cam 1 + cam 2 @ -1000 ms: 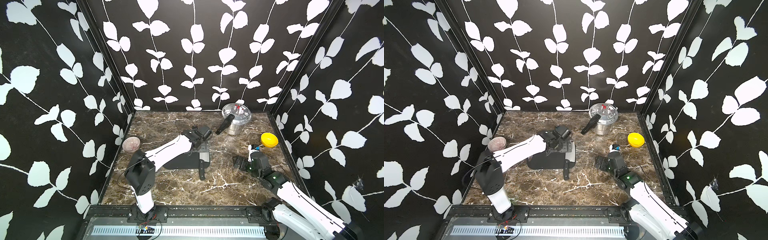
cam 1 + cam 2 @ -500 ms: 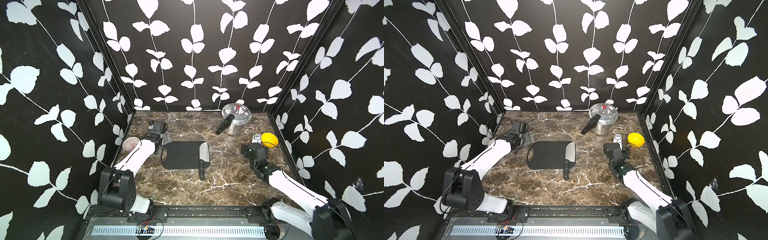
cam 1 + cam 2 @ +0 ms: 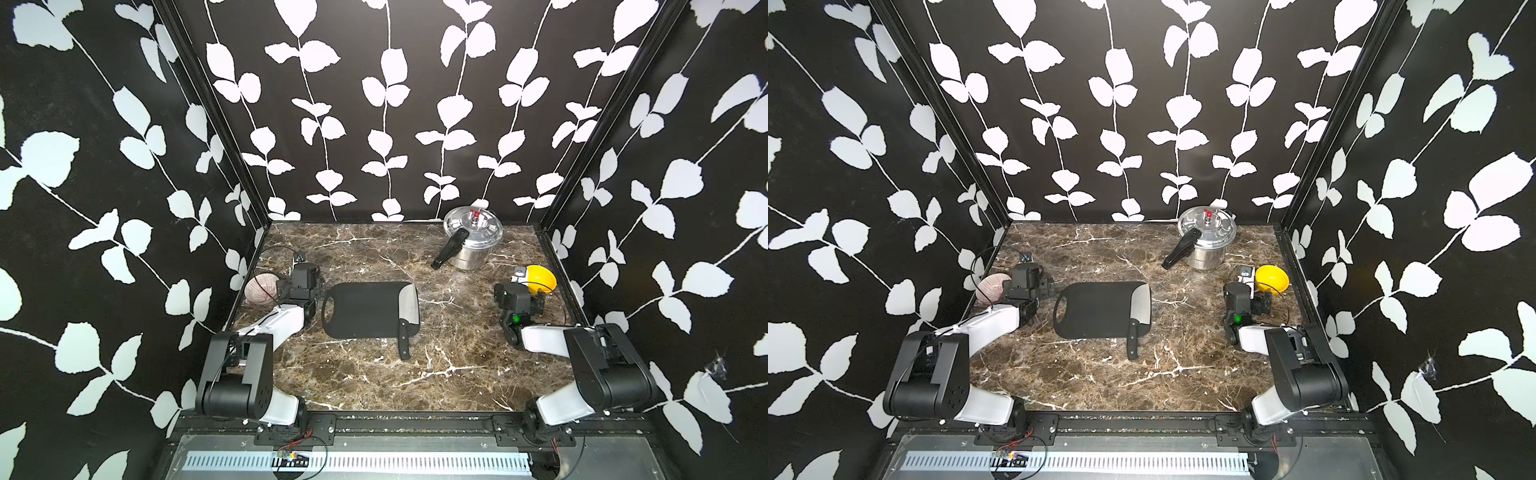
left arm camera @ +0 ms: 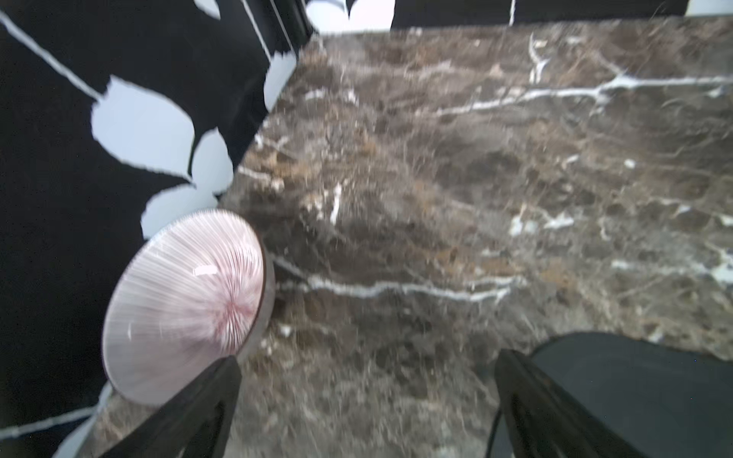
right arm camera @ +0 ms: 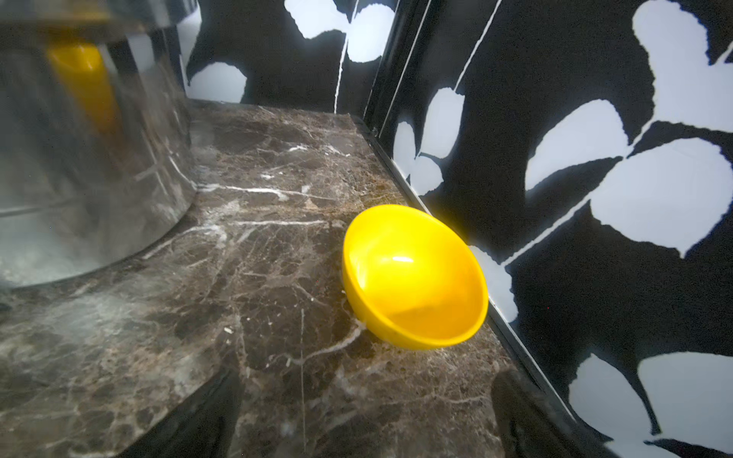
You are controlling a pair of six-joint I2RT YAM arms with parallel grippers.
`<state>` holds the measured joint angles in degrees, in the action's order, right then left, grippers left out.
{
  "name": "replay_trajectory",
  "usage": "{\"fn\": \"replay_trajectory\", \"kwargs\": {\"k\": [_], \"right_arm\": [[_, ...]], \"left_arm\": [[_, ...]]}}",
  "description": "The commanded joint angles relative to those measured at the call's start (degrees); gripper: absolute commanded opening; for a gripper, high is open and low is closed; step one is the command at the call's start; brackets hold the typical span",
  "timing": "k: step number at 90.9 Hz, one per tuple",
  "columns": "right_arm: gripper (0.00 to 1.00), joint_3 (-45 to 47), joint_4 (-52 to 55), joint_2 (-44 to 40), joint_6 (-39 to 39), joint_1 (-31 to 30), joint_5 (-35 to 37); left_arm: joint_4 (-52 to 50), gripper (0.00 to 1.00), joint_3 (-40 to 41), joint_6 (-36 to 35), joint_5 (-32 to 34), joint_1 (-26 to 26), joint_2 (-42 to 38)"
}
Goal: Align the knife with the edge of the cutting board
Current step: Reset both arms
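Steel cleaver knife with a broad silver blade and black handle (image 3: 408,311) lies at frame centre in both top views. Its blade is flat on the right end of the matte black rectangular cutting board (image 3: 361,309), parallel to that short edge. Handle overhangs the board's lower edge onto the brown marble counter (image 3: 374,374). The left gripper (image 4: 367,361) has jaws wide and empty, between the pink ribbed bowl (image 4: 182,301) and the board. The right gripper (image 5: 367,380) has jaws apart and empty, near the yellow plastic bowl (image 5: 412,277).
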<state>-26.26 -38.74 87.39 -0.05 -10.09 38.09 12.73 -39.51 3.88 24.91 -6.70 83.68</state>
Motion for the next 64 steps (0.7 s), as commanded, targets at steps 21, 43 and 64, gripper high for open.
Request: {"fn": "replay_trajectory", "kwargs": {"k": [21, 43, 64], "right_arm": [[1.0, 9.91, -27.89, 2.97, -2.97, 2.19, -15.96], [1.0, 9.41, -24.84, 2.12, -3.18, 2.24, -18.28], [0.96, 8.86, -24.72, 2.39, -3.21, 2.25, -18.3]], "left_arm": [[29.56, 0.98, 12.54, -8.08, -2.6, 0.46, 2.46], [47.33, 0.98, 19.21, -11.5, -14.25, 1.47, 7.15], [44.06, 0.99, 18.25, -9.63, -9.69, 1.52, 6.42]]}}
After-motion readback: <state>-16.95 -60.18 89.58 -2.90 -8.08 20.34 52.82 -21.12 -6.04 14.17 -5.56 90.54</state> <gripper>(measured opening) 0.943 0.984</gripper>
